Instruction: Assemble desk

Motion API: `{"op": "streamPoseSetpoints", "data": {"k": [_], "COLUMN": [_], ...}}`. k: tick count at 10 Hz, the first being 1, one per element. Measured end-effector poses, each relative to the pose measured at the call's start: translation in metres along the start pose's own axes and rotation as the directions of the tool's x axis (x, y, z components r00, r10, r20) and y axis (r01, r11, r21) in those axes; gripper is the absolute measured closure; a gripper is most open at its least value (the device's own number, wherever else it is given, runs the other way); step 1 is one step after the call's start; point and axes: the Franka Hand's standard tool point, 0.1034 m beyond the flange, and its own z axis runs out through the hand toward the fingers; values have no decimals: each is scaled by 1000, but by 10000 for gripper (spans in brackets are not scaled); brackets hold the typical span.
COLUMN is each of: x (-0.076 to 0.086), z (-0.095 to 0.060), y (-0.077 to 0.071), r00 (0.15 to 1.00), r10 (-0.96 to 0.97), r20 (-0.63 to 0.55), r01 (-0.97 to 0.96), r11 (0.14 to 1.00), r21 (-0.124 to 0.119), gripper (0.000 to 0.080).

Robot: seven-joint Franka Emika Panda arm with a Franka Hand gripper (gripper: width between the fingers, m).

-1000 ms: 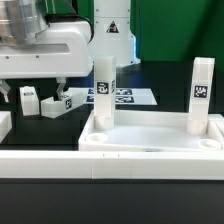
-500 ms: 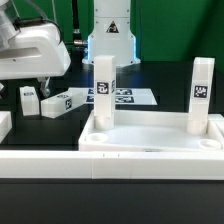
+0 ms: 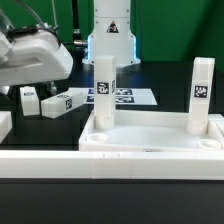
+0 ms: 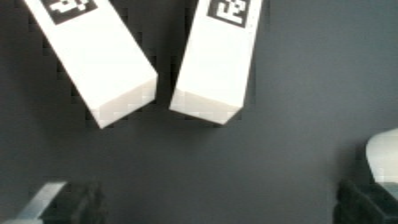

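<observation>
Gripper point(image 4: 205, 207) spread wide; two legs point(image 4: 217, 60) lie flat, long axes angled in a V.

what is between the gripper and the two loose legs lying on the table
Nothing visible. The open gripper hangs near the middle leg and the other leg; the wrist view shows only bare dark table between it and them. The legs lie close together, so a finger closing on one may bump its neighbour.

two upright legs point(image 3: 103, 90), two loose legs point(image 3: 57, 103), one tabletop point(image 3: 150, 128).
</observation>
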Motion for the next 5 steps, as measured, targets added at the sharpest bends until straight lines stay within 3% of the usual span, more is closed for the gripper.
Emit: {"op": "streamPoseSetpoints", "data": {"k": [1, 3, 4, 5], "x": [-2, -2, -3, 1], "z": [4, 10, 13, 14], "y": [-1, -4, -4, -2], "r00": [996, 980, 966, 966], "r10": [-4, 7, 7, 8], "r20": [87, 201, 257, 258], "r01": [3, -8, -11, -11], "r11": [1000, 1000, 1000, 1000], "r21": [11, 5, 13, 9], "gripper": [151, 151, 151, 151]}}
